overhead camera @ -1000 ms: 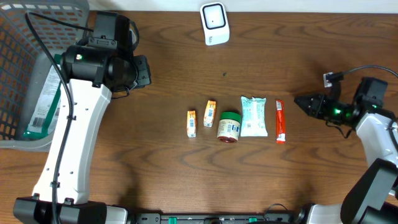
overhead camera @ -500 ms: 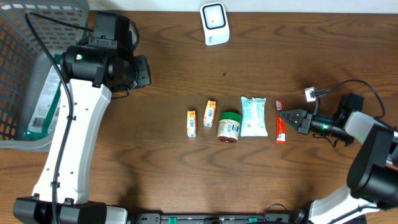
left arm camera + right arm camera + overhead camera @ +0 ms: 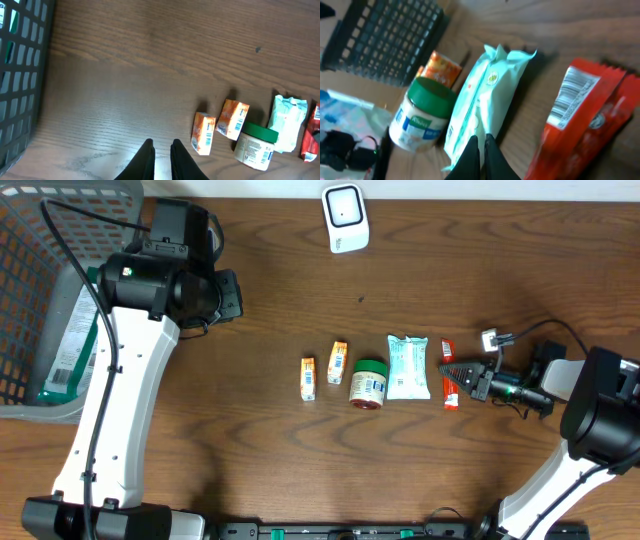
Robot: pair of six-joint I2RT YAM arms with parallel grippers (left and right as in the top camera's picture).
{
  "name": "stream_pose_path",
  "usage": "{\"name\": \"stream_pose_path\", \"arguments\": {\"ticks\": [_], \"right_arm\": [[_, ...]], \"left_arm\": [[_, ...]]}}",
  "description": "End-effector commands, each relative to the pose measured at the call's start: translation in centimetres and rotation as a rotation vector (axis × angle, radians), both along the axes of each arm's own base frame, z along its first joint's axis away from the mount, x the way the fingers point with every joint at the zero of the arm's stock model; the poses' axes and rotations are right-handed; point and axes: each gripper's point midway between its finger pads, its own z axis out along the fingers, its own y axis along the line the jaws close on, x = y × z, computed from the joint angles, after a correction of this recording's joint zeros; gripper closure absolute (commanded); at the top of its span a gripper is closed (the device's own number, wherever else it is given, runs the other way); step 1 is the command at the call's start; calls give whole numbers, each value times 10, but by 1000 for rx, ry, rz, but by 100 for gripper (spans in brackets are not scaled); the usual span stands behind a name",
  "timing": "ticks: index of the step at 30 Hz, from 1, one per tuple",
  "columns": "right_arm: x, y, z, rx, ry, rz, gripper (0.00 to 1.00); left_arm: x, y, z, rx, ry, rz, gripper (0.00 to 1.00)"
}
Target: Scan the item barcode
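Five items lie in a row; the red packet sits at its right end, with the right gripper poised over it, jaws closed on nothing. Risk: closed tips could shove the packet against the neighbouring wipes pack rather than grasp it. Left gripper hangs all but closed, empty.

wooden table — row: orange packets, green-lidded jar, wipes pack, red bar | scanner far edge | basket left

Left fingers close together; right fingers together, arm outstretched.
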Motion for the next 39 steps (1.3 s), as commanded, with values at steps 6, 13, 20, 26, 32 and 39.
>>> {"name": "stream_pose_path", "arguments": {"ticks": [6, 13, 20, 26, 32, 39], "right_arm": [[-6, -17, -76, -188, 469, -153, 94], [-1, -21, -30, -277, 357, -100, 98], [-6, -17, -1, -289, 272, -61, 99], [-17, -13, -10, -307, 247, -27, 99], [-21, -17, -23, -353, 246, -41, 99], [-14, -37, -40, -432, 392, -187, 99]], "left_arm": [[-1, 3, -5, 18, 15, -2, 86], [-1, 3, -5, 18, 14, -2, 86], [-1, 3, -5, 18, 15, -2, 86], [-3, 3, -6, 20, 21, -2, 86], [-3, 6, -6, 33, 20, 4, 86], [-3, 6, -6, 33, 19, 4, 87]]}}
